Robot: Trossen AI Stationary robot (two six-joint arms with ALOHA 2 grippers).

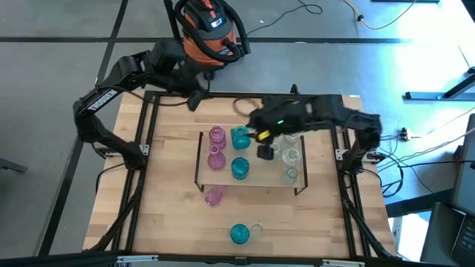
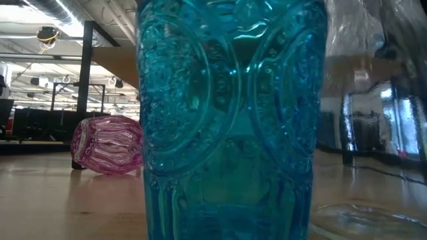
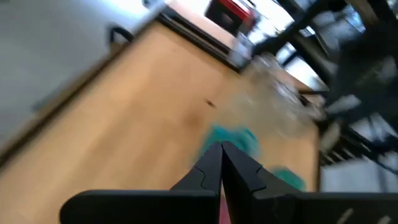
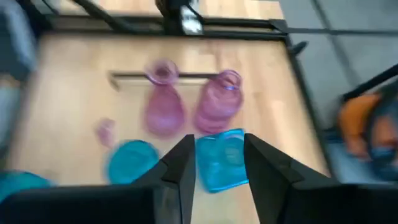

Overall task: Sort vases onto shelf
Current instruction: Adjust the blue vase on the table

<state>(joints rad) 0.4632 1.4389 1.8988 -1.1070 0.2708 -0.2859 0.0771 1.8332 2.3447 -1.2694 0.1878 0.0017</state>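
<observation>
The shelf (image 1: 256, 182) stands mid-table with two pink vases (image 1: 216, 146), two teal vases (image 1: 240, 168) and clear vases (image 1: 290, 165) upright on it. Another pink vase (image 1: 214, 196) lies on its side on the table in front of the shelf. A teal vase (image 1: 239, 233) and a clear one (image 1: 257, 229) stand near the front edge. My right gripper (image 1: 264, 150) hangs open over the shelf, just right of the far teal vase (image 4: 221, 160), which shows between and beyond its fingers. My left gripper (image 3: 222, 163) is shut and empty near the table's far edge (image 1: 194, 100).
An orange and black shop vacuum (image 1: 209, 30) stands on the floor beyond the far edge. The table's black frame rails (image 1: 141, 178) run along both sides. The low view is filled by the near teal vase (image 2: 230, 120), with the lying pink vase (image 2: 107, 143) behind it.
</observation>
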